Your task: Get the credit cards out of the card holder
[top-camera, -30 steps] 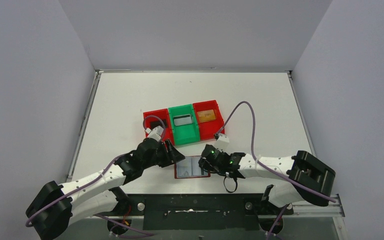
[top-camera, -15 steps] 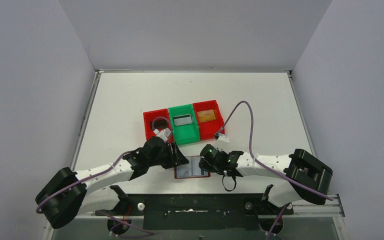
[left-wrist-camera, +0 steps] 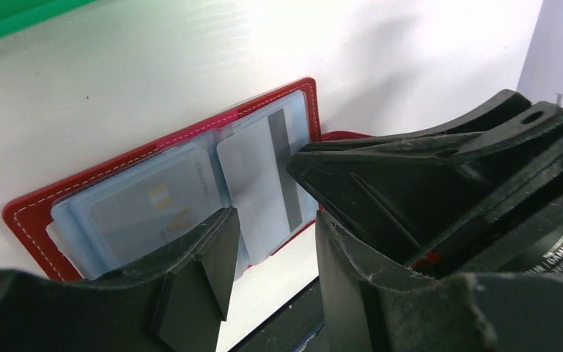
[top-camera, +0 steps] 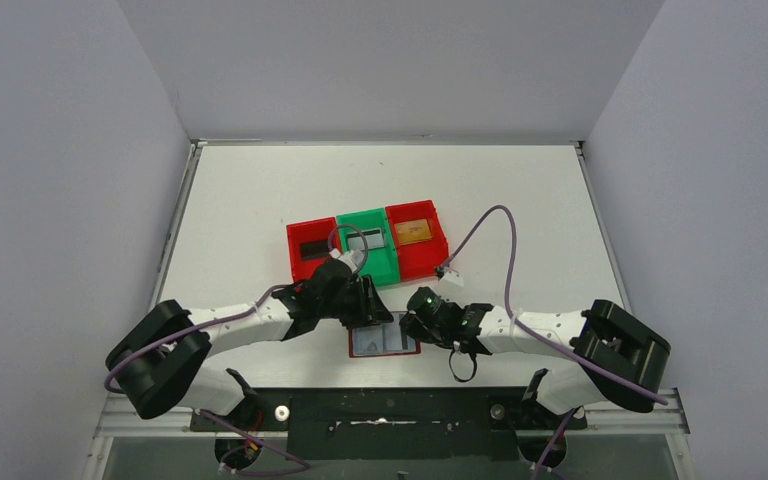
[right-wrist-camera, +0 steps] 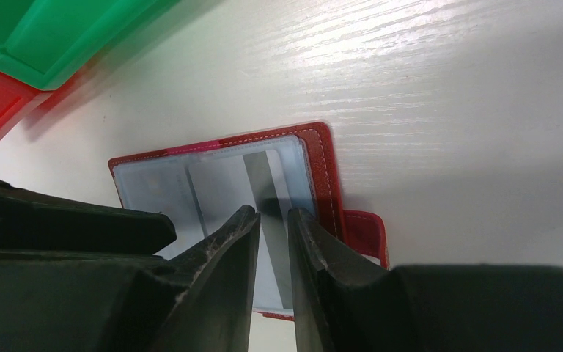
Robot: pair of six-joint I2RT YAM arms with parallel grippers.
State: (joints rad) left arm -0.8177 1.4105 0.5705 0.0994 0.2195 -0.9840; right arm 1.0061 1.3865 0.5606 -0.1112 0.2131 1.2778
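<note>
Left hand [left-wrist-camera: 271, 271] hovers spread over the open card holder [right-wrist-camera: 325, 176] on the surface [right-wrist-camera: 447, 110] — likely to pin it — while the right hand [right-wrist-camera: 273, 220], nearly pressed together, straddles the striped silver-grey card [left-wrist-camera: 256, 169] poking from its pocket; pinching or not, I cannot tell.

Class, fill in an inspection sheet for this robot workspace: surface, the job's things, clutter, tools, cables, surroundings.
Surface: white table.
Job's things: card holder lies open near the arm bases, a striped card still in it. A black card, silver card and gold card lie one each in three bins, coloured red, green, red.
Clutter: nothing seen.
Tools: left tool open over the holder; right tool nearly closed astride the striped card, grip unclear.
Cables: purple cables run along both arms.
Surroundings: grey walls.
</note>
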